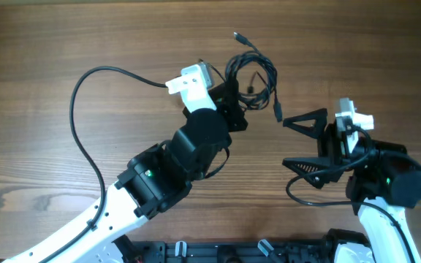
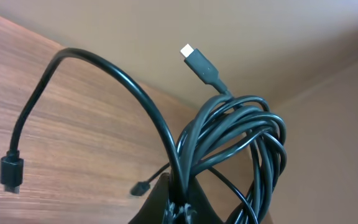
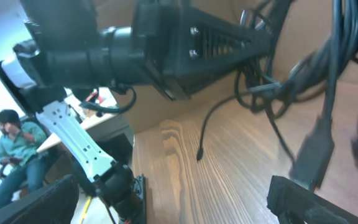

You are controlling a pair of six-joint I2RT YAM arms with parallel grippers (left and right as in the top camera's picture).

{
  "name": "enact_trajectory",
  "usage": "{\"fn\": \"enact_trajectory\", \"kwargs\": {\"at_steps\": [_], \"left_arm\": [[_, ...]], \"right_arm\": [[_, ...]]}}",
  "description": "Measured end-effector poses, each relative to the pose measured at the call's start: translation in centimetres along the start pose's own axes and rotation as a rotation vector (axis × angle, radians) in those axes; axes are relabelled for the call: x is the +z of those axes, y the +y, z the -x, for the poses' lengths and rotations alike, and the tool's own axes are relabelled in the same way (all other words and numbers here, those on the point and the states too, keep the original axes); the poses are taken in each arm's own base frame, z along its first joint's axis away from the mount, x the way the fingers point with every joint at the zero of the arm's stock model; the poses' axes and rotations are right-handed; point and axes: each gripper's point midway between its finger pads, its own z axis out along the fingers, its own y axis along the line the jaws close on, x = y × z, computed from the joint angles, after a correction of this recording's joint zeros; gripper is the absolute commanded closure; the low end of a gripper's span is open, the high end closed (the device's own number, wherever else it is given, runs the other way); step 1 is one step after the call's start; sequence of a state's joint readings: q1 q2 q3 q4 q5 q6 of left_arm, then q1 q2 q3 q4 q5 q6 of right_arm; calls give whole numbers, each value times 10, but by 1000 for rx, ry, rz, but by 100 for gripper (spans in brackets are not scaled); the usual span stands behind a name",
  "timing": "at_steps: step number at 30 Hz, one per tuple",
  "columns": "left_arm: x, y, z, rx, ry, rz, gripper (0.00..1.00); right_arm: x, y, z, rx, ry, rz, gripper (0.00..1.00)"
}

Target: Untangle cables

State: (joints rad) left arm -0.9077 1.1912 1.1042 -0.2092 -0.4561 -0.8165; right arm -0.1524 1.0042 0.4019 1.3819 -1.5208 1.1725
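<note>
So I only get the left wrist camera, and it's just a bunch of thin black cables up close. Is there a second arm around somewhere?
Observer: Yes. The overhead view shows the right end effector just beside the cables.
Operator: Is it grabbing them too?
Observer: No. Its jaws stand wide open, and overhead shows only bare table between them.
Operator: Is anyone in the room?
Observer: The right wrist camera shows a person in a green shirt seated in the background.
</note>
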Motion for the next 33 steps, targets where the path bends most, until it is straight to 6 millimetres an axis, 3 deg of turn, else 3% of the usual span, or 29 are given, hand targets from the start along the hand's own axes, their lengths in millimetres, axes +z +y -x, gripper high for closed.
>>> {"fn": "enact_trajectory", "kwargs": {"at_steps": [16, 26, 33], "left_arm": [[-6, -16, -43, 19, 234, -118, 96], [-9, -22, -50, 17, 280, -153, 96], [-9, -23, -53, 17, 299, -164, 96]], "right_arm": [[0, 1, 13, 90, -69, -18, 0], [-1, -16, 10, 186, -80, -30, 0], [-1, -17, 10, 189, -80, -30, 0]]}}
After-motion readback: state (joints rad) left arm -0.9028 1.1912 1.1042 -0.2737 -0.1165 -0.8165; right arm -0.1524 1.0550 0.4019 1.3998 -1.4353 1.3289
